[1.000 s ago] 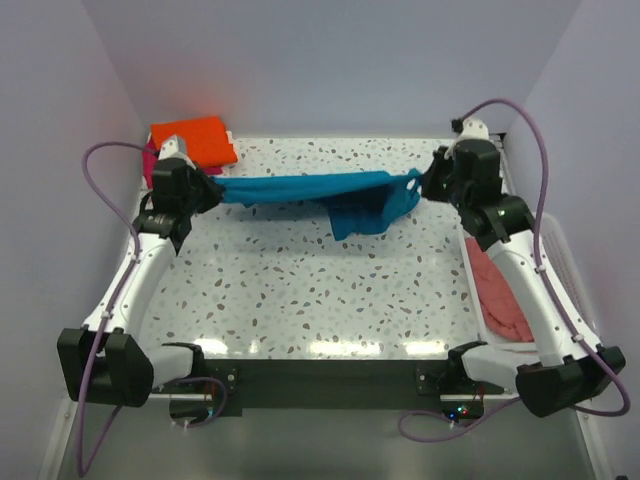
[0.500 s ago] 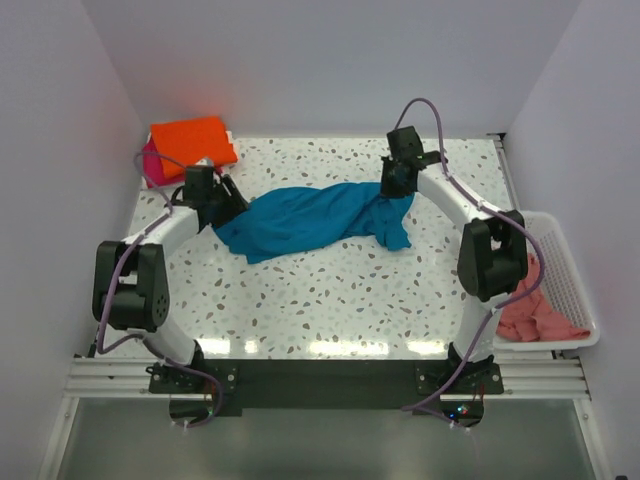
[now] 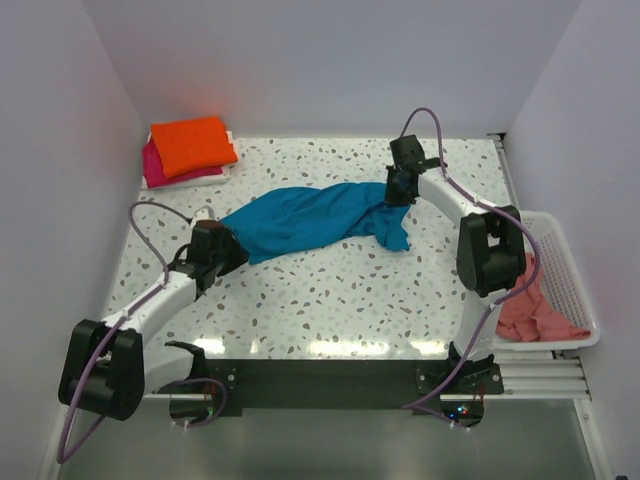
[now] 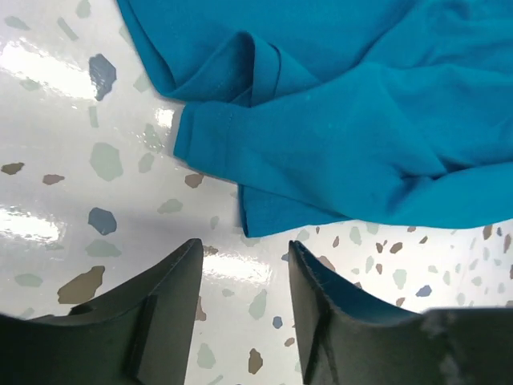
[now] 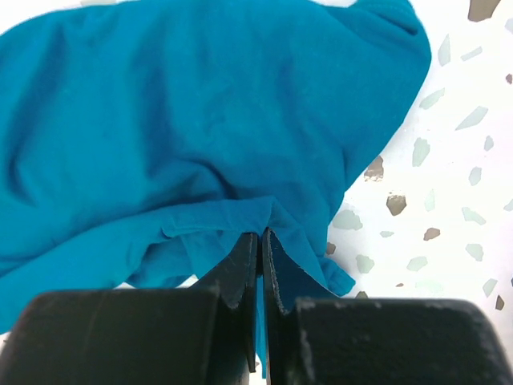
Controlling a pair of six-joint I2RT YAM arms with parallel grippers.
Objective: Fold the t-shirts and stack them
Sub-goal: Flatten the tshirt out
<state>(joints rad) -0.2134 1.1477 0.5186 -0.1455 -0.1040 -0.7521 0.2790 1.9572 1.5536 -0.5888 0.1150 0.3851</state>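
Nearest to you, the left fingers stand apart and hold nothing. They hang over the bare bench, and the hem corner of the teal shirt lies just beyond their tips, not between them. At the near right, the salmon shirt lies crumpled in the white basket.

In the middle of the bench the teal shirt lies as a long, wrinkled band from left to right, with one bunched flap pointing toward you at its right end. At that end the right fingers are pressed together on a fold of the teal cloth. In the far left corner the orange shirt lies folded on top of the magenta shirt.

I judge that two shirts are finished, and that the step in hand is to lay the teal one flat before folding. For the next move you should bring the left fingers forward over the hem corner and close them on it. Then pull gently against the right side so the cloth opens. Be careful: the cloth is soft and doubled near the hem, so you may catch more layers than you want.
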